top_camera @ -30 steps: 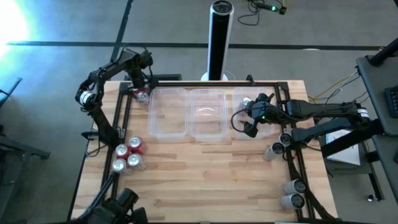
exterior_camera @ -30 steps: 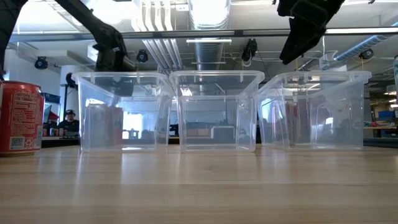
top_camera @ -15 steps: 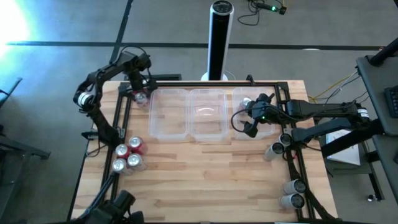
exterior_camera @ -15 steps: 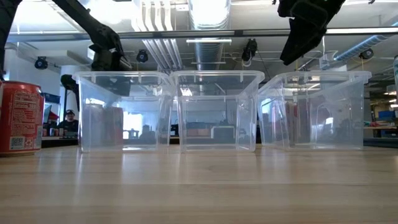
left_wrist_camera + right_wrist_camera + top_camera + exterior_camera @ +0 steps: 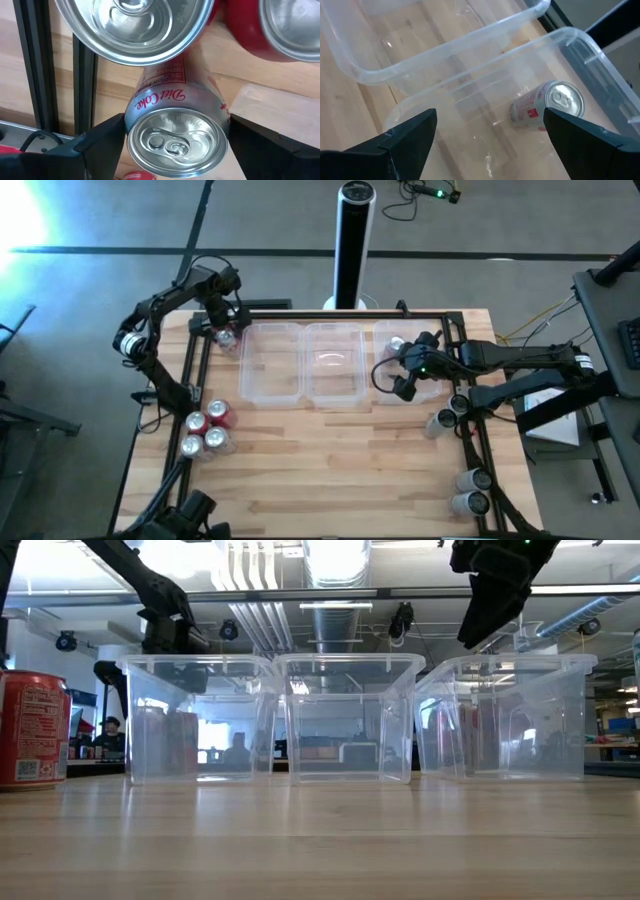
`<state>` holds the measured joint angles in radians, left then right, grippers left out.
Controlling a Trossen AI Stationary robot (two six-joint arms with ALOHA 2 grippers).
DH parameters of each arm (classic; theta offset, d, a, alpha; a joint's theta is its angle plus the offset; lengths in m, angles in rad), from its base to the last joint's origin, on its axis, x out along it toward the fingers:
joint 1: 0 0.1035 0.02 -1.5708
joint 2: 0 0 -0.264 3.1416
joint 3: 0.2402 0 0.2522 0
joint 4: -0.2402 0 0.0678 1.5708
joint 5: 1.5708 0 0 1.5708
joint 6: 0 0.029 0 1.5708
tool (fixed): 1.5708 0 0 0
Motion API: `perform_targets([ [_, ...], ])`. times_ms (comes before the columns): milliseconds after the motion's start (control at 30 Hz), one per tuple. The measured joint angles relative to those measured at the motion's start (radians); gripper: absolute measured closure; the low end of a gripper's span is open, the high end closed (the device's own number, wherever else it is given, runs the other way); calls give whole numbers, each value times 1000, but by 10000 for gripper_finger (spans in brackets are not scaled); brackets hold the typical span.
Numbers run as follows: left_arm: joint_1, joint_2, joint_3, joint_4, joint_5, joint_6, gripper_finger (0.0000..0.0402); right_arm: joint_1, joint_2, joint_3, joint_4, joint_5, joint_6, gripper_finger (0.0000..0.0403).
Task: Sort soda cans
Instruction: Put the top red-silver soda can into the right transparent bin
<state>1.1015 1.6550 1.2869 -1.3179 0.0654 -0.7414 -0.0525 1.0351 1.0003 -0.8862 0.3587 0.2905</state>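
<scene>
- Fingers (image 5: 100,140) of the left gripper (image 5: 175,145) sit on either side of a silver Diet Coke can (image 5: 177,132), touching its sides, at the far left corner of the table (image 5: 330,470) just left of the tubs.
- Two more cans show beside it in the left wrist view: a silver-topped can (image 5: 135,25) and a red one (image 5: 270,30).
- The right gripper (image 5: 405,375) hangs over the right tub (image 5: 580,60) with its fingers (image 5: 410,135) spread wide and holding nothing.
- One silver can with red print (image 5: 545,107) stands upright inside that tub.
- Three clear plastic tubs stand in a row along the far side: left tub (image 5: 270,365), middle tub (image 5: 333,365) and the right one; all are rectangular with rounded rims.
- Four cans (image 5: 205,430), red and silver, stand clustered at the near left.
- About four silver-grey and dark cans (image 5: 455,450) lie along the right edge.
- The table is pale wood planks.
</scene>
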Motion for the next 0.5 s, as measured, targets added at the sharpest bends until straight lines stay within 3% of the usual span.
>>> perform_targets([
  [500,-12,-3,-12,26,-26,-10,91,0,0,0,-5,0,7,42],
])
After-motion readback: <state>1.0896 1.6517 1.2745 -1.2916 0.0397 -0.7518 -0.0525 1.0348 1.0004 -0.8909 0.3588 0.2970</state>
